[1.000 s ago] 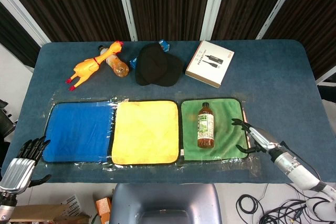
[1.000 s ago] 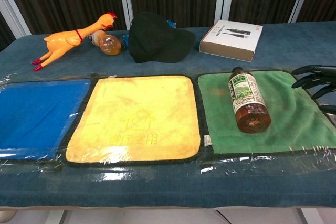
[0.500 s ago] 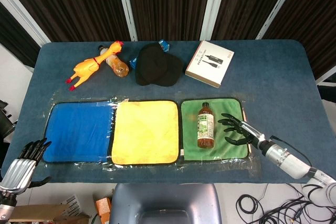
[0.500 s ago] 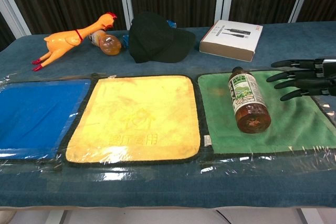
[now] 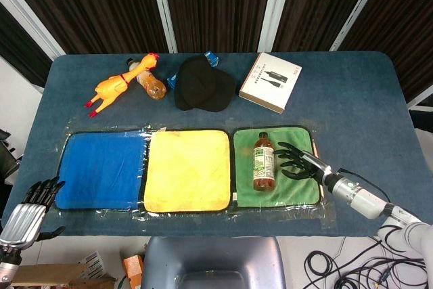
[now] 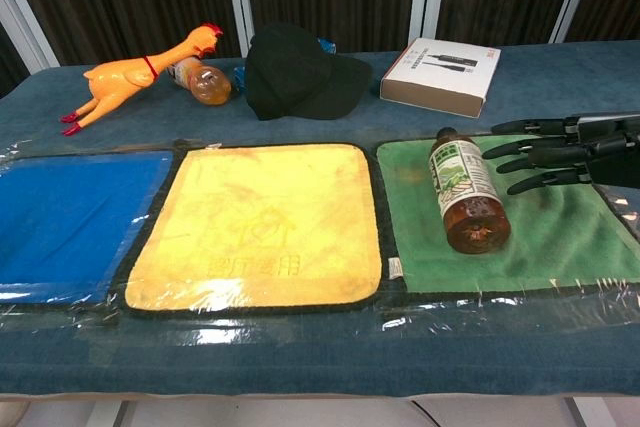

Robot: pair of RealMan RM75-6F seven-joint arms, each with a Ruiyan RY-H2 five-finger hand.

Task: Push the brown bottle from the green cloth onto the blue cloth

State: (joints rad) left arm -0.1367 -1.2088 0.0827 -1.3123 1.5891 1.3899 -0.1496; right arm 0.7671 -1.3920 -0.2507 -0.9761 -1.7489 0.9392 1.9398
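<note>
The brown bottle (image 5: 263, 162) (image 6: 461, 190) lies on its side on the green cloth (image 5: 298, 189) (image 6: 567, 235), cap pointing away from me. My right hand (image 5: 295, 161) (image 6: 560, 151) is over the green cloth just right of the bottle, fingers spread, fingertips at or very near the bottle's side. It holds nothing. The blue cloth (image 5: 100, 170) (image 6: 70, 217) lies at the far left, beyond the yellow cloth (image 5: 187, 170) (image 6: 262, 223). My left hand (image 5: 30, 208) hangs off the table's near left corner, fingers apart and empty; the chest view does not show it.
At the back of the table lie a rubber chicken (image 5: 118, 84) (image 6: 135, 75), a second bottle (image 5: 150, 83) (image 6: 200, 81), a black cap (image 5: 201, 84) (image 6: 298, 74) and a white box (image 5: 270, 81) (image 6: 441, 75). Clear tape holds down the edges of the three cloths.
My right hand has moved left across the green cloth, from its right edge up to the bottle. The bottle has shifted slightly left. My left hand has hardly moved.
</note>
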